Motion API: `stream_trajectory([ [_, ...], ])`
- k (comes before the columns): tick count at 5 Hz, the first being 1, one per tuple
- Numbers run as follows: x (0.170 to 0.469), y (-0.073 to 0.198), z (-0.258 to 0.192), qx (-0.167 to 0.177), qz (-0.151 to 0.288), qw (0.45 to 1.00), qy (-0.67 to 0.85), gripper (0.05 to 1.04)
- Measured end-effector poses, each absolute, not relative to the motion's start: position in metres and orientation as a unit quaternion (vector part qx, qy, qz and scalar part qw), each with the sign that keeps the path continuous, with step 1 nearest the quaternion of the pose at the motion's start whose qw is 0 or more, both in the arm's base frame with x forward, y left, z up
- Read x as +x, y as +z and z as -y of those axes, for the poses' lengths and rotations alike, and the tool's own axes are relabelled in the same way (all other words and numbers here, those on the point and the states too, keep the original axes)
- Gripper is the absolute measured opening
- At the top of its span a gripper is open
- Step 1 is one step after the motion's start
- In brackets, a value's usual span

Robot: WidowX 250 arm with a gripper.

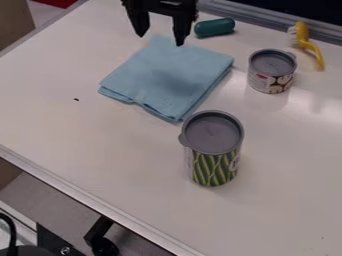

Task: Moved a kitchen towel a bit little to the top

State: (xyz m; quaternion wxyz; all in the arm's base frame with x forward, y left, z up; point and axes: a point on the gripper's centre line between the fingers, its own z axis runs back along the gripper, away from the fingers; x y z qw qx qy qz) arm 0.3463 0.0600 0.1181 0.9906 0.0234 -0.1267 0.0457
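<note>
Toward the far left of the smooth white table (87, 150), a light blue cloth towel (163, 77) lies folded into a rough, slightly skewed square, its surface matte and soft, with layered edges showing along the near side and a small raised fold at its far corner. The black two-finger gripper (160, 40) hangs down over that far corner, its claw released, the two tapering fingers spread well apart with the raised fold between them. Just right of the gripper lies a dark teal, smooth, rounded cylinder (215, 28) on its side. At the far right are two things: a short, upright cylindrical can (271, 72) with a grey top and a printed label of white, red and dark patches, and beyond it a curved yellow brush (311, 46) with pale bristles at its far end. Nearer, off the towel's near right side, stands a taller can (212, 150), its wrap patterned with green and yellow slanting streaks, its round grey top rimmed and tabbed at the left. What either can holds is hidden under its top.
</note>
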Motion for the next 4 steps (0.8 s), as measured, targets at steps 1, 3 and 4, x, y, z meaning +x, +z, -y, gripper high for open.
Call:
stream_trajectory([
  [1,0.337,0.112,-0.042,0.004,0.126,0.991,0.037,0.998],
  [3,0.322,0.105,0.018,-0.007,0.111,0.993,0.028,0.998],
  [4,0.319,0.106,0.05,-0.012,0.111,0.994,0.011,0.998],
])
